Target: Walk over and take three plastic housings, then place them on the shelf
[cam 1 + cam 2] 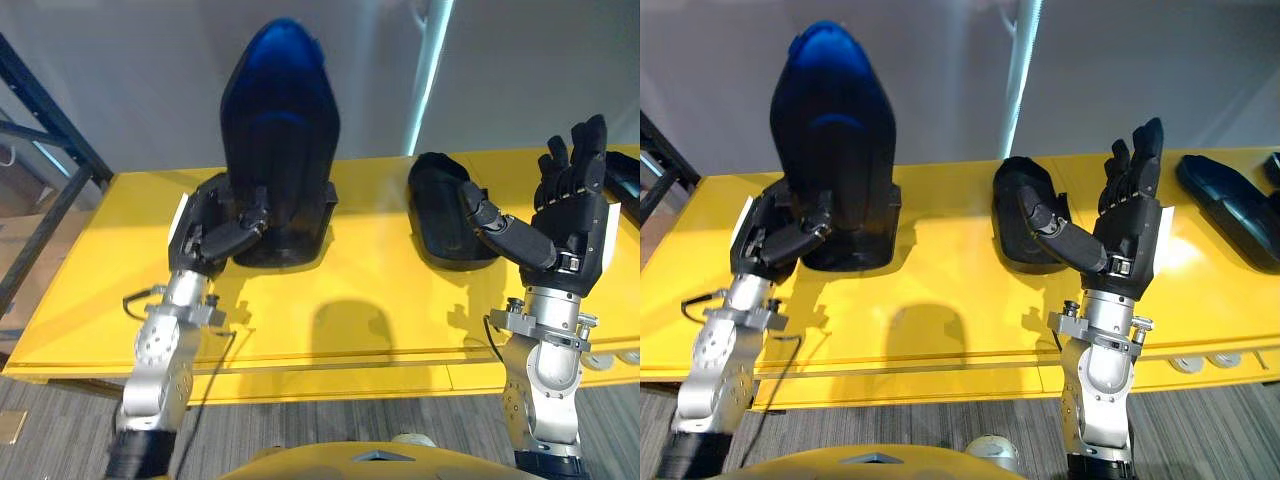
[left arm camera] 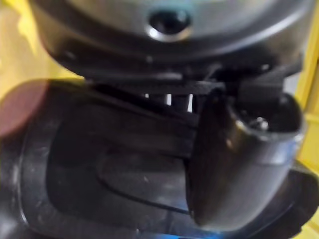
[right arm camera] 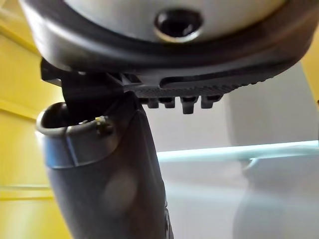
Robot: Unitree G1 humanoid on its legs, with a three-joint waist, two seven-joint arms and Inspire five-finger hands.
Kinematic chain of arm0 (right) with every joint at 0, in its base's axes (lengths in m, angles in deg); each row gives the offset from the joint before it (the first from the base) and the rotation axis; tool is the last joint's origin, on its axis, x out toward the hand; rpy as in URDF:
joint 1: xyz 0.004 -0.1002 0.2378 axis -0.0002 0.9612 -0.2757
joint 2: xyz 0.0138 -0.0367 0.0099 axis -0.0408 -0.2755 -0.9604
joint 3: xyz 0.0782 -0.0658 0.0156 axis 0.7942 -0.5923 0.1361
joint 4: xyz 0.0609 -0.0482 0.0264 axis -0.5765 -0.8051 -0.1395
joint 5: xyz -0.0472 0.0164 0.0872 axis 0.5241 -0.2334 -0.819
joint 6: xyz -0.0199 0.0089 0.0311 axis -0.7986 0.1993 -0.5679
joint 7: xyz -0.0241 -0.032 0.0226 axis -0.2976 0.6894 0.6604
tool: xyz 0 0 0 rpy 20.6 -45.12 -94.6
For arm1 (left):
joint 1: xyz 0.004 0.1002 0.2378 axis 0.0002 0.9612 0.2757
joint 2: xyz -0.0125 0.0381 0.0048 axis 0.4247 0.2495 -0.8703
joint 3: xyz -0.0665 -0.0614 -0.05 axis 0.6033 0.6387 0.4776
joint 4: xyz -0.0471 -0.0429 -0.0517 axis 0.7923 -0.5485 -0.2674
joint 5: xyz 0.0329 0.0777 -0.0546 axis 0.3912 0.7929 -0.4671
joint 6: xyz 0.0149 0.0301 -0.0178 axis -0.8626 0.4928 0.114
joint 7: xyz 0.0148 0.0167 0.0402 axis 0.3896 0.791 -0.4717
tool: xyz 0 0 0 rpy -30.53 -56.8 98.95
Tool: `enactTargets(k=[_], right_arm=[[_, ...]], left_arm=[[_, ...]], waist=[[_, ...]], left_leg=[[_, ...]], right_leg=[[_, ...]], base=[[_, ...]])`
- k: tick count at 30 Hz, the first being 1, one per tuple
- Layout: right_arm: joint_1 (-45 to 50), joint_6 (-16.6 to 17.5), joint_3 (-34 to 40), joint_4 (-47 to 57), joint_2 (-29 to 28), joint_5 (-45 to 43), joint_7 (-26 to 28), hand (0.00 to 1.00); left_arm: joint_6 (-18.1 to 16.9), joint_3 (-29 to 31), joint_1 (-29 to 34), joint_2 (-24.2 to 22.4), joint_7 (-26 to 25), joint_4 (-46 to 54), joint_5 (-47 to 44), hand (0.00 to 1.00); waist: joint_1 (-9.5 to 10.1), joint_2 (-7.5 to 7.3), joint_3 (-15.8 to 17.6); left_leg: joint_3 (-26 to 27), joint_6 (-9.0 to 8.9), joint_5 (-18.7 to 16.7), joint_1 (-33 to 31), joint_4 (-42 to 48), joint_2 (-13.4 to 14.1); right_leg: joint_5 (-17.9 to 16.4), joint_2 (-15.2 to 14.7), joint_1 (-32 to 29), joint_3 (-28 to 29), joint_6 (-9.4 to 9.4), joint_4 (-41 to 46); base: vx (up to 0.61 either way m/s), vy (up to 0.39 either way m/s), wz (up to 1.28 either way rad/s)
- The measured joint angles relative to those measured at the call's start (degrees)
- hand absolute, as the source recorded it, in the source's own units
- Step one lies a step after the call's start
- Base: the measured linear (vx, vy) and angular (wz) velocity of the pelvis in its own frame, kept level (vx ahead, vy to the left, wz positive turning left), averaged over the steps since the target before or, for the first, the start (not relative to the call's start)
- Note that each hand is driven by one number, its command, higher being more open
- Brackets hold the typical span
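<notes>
A large black plastic housing with a blue sheen is held tipped up over the yellow table. My left hand is shut on its lower left edge, thumb across the front and fingers behind it; the left wrist view shows the housing's hollow side. A second, smaller housing lies flat at the centre right. Just to its right my right hand is raised above the table, open, fingers straight up and thumb pointing towards that housing without touching it. A third housing lies at the far right.
A dark metal rack frame stands left of the table. A grey wall with a pale vertical strip rises behind it. The table's front edge is close to me, with grey floor below.
</notes>
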Motion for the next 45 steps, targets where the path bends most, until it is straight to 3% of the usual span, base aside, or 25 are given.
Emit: enactTargets(k=[4, 8, 13, 17, 20, 31, 36, 45], right_arm=[[1.34, -0.95, 0.61, 3.29, 3.60, -3.57, 3.31, 1.00], [1.78, -0.98, 3.28, 4.36, 4.32, -7.26, 6.44, 1.00], [1.89, -1.31, 4.73, 4.35, 4.35, -9.44, 8.97, 1.00], [1.89, -2.31, 4.37, 4.35, 4.35, -9.38, 10.06, 1.00], [1.89, -3.89, 4.19, 3.95, 4.35, -9.37, 10.51, 1.00], [1.39, -4.41, -0.29, 3.94, 6.34, -9.37, 11.99, 1.00], [1.19, -5.21, -0.79, 3.94, 6.34, -9.36, 11.11, 1.00], [1.10, -5.23, -4.19, 3.95, 5.82, -9.33, 10.76, 1.00]], left_arm=[[0.09, 0.47, -7.38, 1.11, -0.71, -6.16, -6.31, 0.00], [0.95, 0.54, -9.04, 1.15, -2.57, -9.93, -7.08, 0.00], [6.92, 0.52, -10.23, 1.02, -6.86, -16.17, -7.97, 0.00], [10.86, 0.45, -10.52, 0.55, -9.19, -20.45, -8.28, 0.00], [11.18, 0.45, -11.73, -0.21, -9.59, -20.96, -8.43, 0.00], [13.15, -0.10, -20.25, -0.25, -12.35, -29.70, -8.25, 0.00], [15.43, -0.70, -21.58, 0.28, -11.97, -30.58, -7.97, 0.00], [15.15, -1.89, -21.53, 0.16, -11.98, -31.44, -8.22, 0.00]], waist=[[-1.70, -0.16, 0.15], [-3.17, -0.14, 0.16], [-5.14, 0.19, 0.58], [-5.41, 0.43, 1.33], [-4.99, 0.55, 1.77], [-4.97, 0.65, 3.47], [-4.93, 0.54, 4.18], [-5.13, 0.23, 4.37]], left_leg=[[2.33, 0.01, 0.00, 0.01, -0.79, -0.37], [5.09, 0.02, -0.04, 0.07, -0.82, -0.44], [6.77, -0.01, -0.10, -0.10, -0.77, -0.46], [7.20, 0.21, 0.14, -1.30, -0.63, -0.52], [7.08, 0.27, 0.22, -1.36, -0.62, -0.59], [5.87, 1.00, 0.74, -3.20, -0.78, -1.60], [5.66, 1.06, 0.77, -3.25, -0.77, -1.81], [5.11, 1.06, 0.77, -2.53, -0.80, -1.76]], right_leg=[[1.15, 0.28, -1.50, 2.42, -0.04, -0.94], [2.62, 1.11, -3.09, 5.52, -0.25, -1.81], [3.87, 1.50, -4.05, 7.28, -0.34, -2.73], [5.04, 1.65, -5.06, 7.80, -0.49, -3.83], [5.16, 1.59, -5.06, 7.79, -0.46, -3.83], [6.23, 0.66, -5.90, 7.26, -0.14, -4.76], [6.40, 0.47, -5.66, 7.10, 0.08, -5.06], [6.59, 0.50, -4.16, 6.34, 0.21, -5.83]], base=[[-0.07, 0.025, -0.32], [-0.08, 0.001, -0.41], [-0.09, -0.012, -0.21], [-0.10, -0.020, -0.06], [-0.05, -0.009, 0.02], [-0.05, -0.001, 0.05], [-0.05, -0.008, 0.02], [-0.05, -0.022, 0.03]])
